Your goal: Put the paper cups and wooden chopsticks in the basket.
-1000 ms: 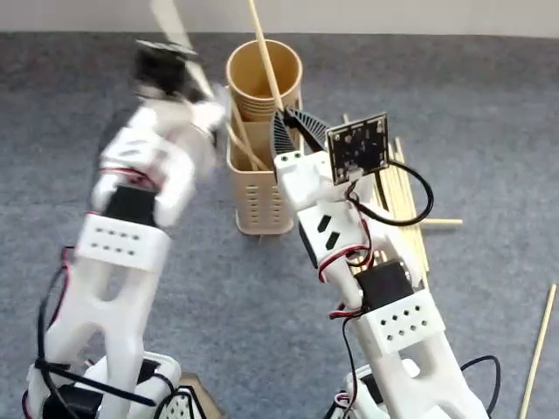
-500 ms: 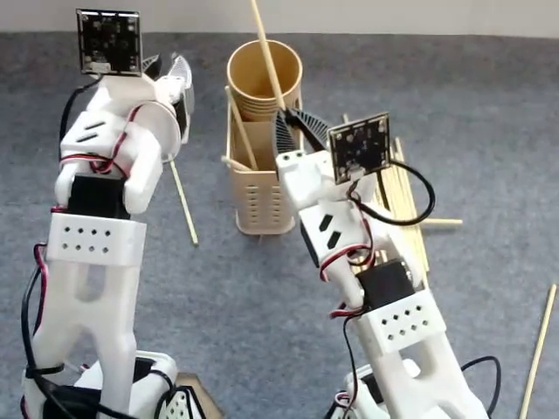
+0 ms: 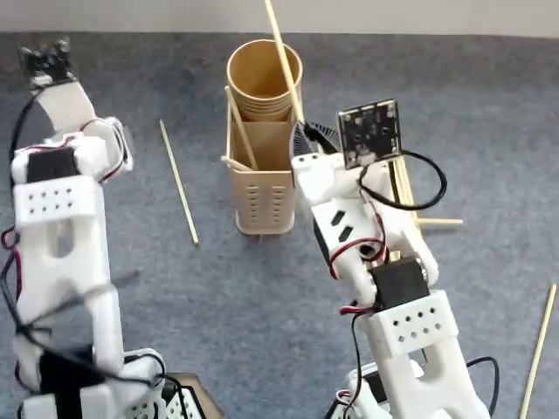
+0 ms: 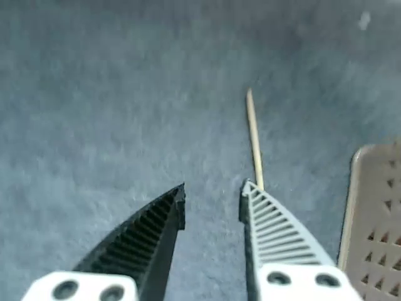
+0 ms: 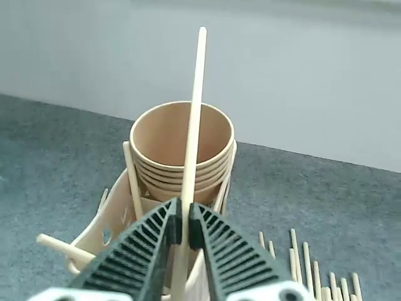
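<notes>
Grey carpet [image 3: 262, 297]; right jaws clamp slim wooden chopstick [image 5: 192, 125] over perforated basket [image 3: 262, 196]; left jaws parted, empty.

The beige perforated plastic basket [image 3: 260, 196] stands toward the grey carpeted table's [image 3: 489, 105] far edge. A stack of tan paper cups [image 3: 263, 83] sits in its far end, pale wooden chopsticks [image 3: 243, 131] leaning nearer. The right gripper [image 5: 183, 222] holds an upright wooden chopstick [image 5: 195, 113] at the basket's right side. One loose chopstick [image 3: 178, 181] lies left of the basket, a row of chopsticks [image 3: 403, 185] right.
</notes>
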You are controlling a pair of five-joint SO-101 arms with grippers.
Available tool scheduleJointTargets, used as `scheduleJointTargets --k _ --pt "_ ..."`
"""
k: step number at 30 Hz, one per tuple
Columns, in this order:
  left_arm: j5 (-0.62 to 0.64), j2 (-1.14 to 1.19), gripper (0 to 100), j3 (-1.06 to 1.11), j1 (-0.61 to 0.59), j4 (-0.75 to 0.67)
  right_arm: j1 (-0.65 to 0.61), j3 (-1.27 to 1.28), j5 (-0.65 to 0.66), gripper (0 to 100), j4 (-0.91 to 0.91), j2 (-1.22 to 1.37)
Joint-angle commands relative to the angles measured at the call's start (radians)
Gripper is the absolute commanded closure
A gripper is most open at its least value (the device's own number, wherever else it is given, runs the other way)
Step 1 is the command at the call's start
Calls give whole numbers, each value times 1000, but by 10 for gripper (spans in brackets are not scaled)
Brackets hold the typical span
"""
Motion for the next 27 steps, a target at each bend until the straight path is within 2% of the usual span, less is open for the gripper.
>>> scheduleJointTargets --k 1,3,9,12,14,17,21,27 --pt "89 91 811 -35 -7 8 -33 -56 -31 992 -81 -13" --pt "121 151 810 -33 -4 8 -65 -54 -26 992 -159 -13" --pt "124 283 808 -36 -5 -40 -87 18 -26 992 -228 27" --pt "123 311 807 -38 8 -49 -73 41 84 987 -157 44" --pt "123 325 807 -38 13 -49 -22 38 149 950 -41 42" --pt "121 355 807 -36 16 -71 114 -18 147 888 53 42" --pt "121 403 807 -42 16 -112 285 -124 141 991 128 42" --pt "123 412 807 -56 18 -114 317 -134 178 977 217 51"
